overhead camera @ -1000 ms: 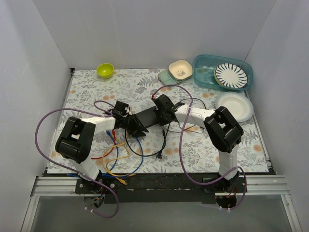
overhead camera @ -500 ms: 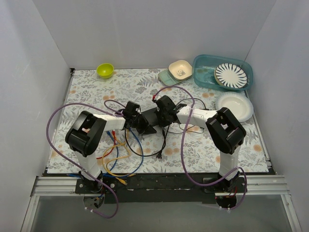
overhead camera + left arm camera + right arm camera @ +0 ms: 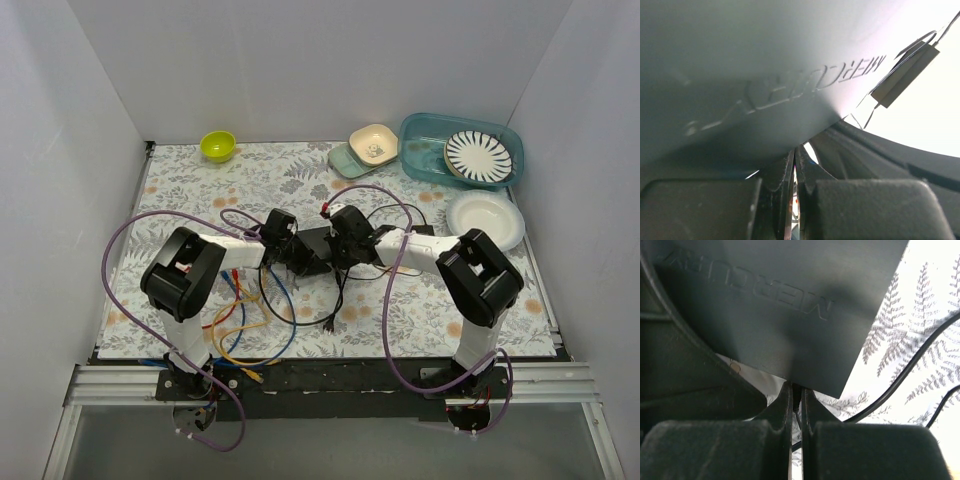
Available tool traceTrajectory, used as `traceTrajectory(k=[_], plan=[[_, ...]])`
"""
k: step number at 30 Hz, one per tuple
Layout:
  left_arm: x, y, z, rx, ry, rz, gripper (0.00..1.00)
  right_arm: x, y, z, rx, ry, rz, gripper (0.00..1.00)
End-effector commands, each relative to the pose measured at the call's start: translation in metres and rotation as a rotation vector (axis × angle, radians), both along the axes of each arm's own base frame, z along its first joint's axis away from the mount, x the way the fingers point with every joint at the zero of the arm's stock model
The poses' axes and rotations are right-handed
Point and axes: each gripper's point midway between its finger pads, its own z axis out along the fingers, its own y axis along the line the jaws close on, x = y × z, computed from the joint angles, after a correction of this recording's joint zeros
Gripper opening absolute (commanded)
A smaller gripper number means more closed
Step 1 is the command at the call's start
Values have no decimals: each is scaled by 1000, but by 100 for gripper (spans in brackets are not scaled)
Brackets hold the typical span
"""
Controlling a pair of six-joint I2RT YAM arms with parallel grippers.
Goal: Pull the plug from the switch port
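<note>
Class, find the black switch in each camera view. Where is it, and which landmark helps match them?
Top external: the switch lies at frame centre.
Left wrist: the switch fills the upper left.
Right wrist: the switch fills the upper middle.
Landmark: embossed lettering on it, in both wrist views; the fern-print mat ties right wrist to top.

Embossed "MERCURY" on the switch [image 3: 765,330] face, upside down in both wrist views

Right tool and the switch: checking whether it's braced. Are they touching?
Cannot tell. Right wrist view: the right tool reaches the switch at its lower edge, but the overlap could hide a gap.
</note>
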Motion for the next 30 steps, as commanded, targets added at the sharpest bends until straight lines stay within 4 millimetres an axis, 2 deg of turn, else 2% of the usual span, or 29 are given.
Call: traceTrajectory(k=[1, 14, 22, 28, 30], plan=[[21, 40, -46, 212, 25, 176, 0, -73, -19, -16, -64, 203, 130, 1], [32, 50, -49, 255, 28, 279, 0, -107, -17, -11, -17, 284, 218, 1], [34, 52, -52, 267, 43, 314, 0, -145, -16, -12, 31, 432, 295, 1], [36, 55, -54, 270, 46, 350, 0, -158, -17, -3, 79, 470, 285, 1], [38, 53, -53, 263, 44, 346, 0, -157, -18, 1, 85, 452, 265, 1]])
